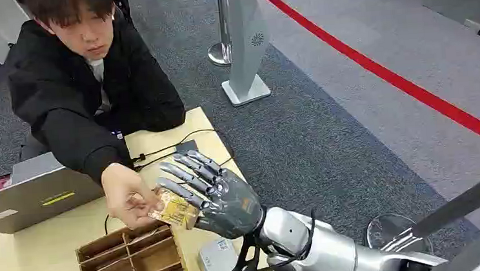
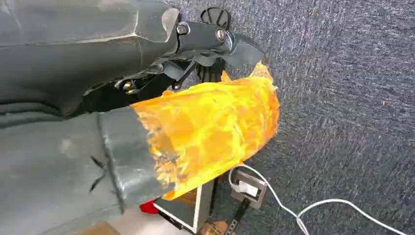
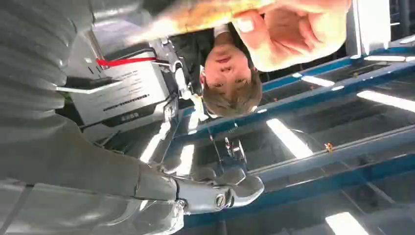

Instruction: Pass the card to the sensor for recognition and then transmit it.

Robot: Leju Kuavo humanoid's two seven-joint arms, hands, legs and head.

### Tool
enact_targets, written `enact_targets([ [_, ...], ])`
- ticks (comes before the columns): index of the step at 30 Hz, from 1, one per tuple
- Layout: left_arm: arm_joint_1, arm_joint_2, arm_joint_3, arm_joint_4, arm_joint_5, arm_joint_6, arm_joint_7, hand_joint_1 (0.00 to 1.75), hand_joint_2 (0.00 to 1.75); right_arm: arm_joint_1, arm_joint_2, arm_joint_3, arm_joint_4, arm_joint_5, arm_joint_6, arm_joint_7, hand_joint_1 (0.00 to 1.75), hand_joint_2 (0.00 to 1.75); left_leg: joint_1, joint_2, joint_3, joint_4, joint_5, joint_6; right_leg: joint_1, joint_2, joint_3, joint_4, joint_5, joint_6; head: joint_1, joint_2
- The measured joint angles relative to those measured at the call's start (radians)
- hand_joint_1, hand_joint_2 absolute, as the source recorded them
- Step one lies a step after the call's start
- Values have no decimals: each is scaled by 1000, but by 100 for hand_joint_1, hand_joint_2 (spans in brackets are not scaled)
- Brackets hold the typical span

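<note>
Card held by one hand

Fingers of the right hand (image 1: pixel 220 198) stretch out flat, with the yellow card (image 1: pixel 173 210) beside them. A person's hand (image 1: pixel 126 197) grips the card, above the brown box (image 1: pixel 134 260). The left hand (image 2: pixel 63 161) is set open.

Yellow patterned card (image 1: pixel 174 211), grey hand (image 1: pixel 220 198), black hoodie (image 1: pixel 85 96), red barrier belt (image 1: pixel 388 78), blue-grey carpet (image 1: pixel 315 136)
</note>
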Motion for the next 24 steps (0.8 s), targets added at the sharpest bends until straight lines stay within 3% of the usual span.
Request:
enact_targets([
  [17, 0, 0, 0, 0, 0, 0, 0, 0, 0, -5, 0, 7, 3, -8, -6, 10, 175, 175, 0, 0, 0, 0, 0, 0, 0, 0, 0, 0, 0, 0, 0, 0],
  [24, 0, 0, 0, 0, 0, 1, 0, 0, 0, -5, 0, 9, 2, -52, -6, -14, 175, 175, 0, 0, 0, 0, 0, 0, 0, 0, 0, 0, 0, 0, 0, 0],
])
